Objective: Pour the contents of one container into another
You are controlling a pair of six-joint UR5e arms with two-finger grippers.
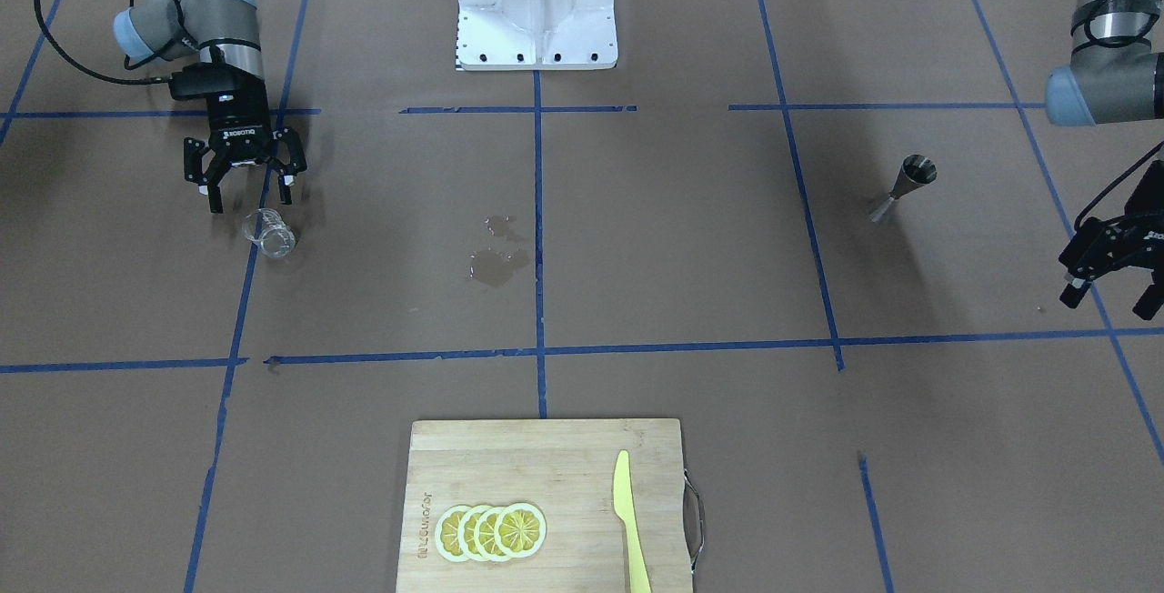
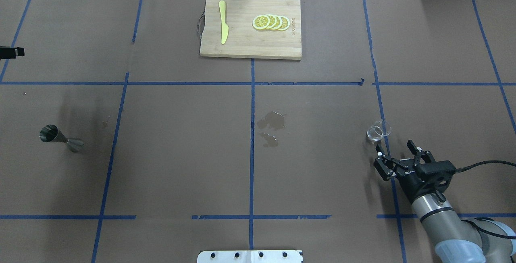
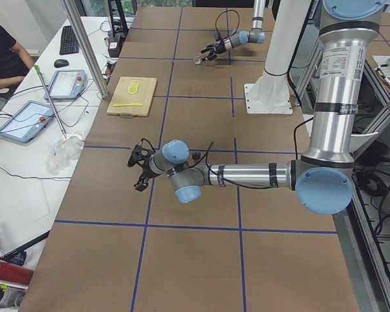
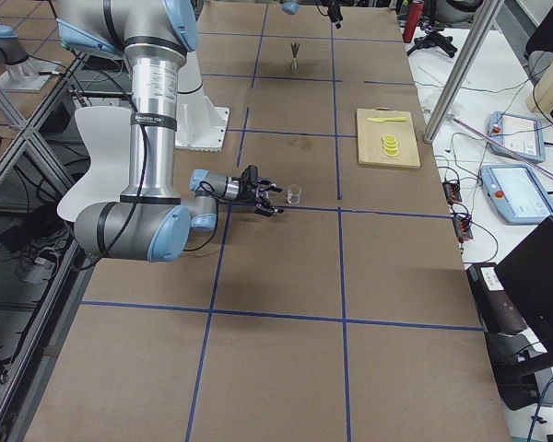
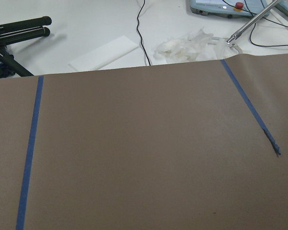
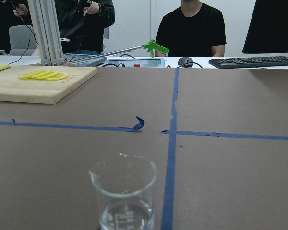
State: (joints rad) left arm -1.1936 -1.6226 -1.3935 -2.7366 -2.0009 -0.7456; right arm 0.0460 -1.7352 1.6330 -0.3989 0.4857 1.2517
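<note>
The clear glass cup (image 1: 269, 234) (image 2: 379, 130) stands upright on the brown table, close in front of the camera in the right wrist view (image 6: 125, 194). My right gripper (image 1: 251, 202) (image 2: 394, 146) (image 4: 276, 200) is open just behind the cup, on the robot's side, and does not touch it. The steel hourglass jigger (image 1: 902, 188) (image 2: 60, 138) (image 4: 297, 53) stands upright on the other side of the table. Beyond it, at the table's end, my left gripper (image 1: 1109, 288) (image 3: 140, 172) hangs open and empty. The left wrist view shows mostly bare table.
Wet spill patches (image 1: 496, 261) (image 2: 272, 122) mark the table's middle. A wooden cutting board (image 1: 546, 457) (image 2: 246, 45) with lemon slices (image 2: 271, 22) and a yellow knife (image 2: 223, 21) lies at the far edge. The white robot base (image 1: 536, 11) stands at the near edge.
</note>
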